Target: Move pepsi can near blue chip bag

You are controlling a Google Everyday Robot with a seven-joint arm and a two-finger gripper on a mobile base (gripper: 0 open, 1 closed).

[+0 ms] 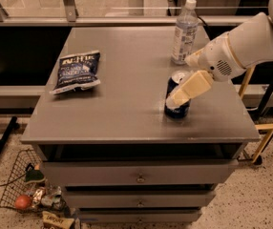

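Well, a grey table (127,113) stands here, with a white arm (251,42) reaching in from its right. The blue chip bag (75,71) lies at the left, well apart from the upright pepsi can (174,112) at front right. The gripper (186,89) is right against the can; whether it grips, I cannot tell.

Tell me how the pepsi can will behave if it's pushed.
The pepsi can stands upright on the smooth table, so a low push probably slides it; a high one may tip it, and then it would roll. Its metal wall looks rigid but slick. The gripper is at the can's upper right.
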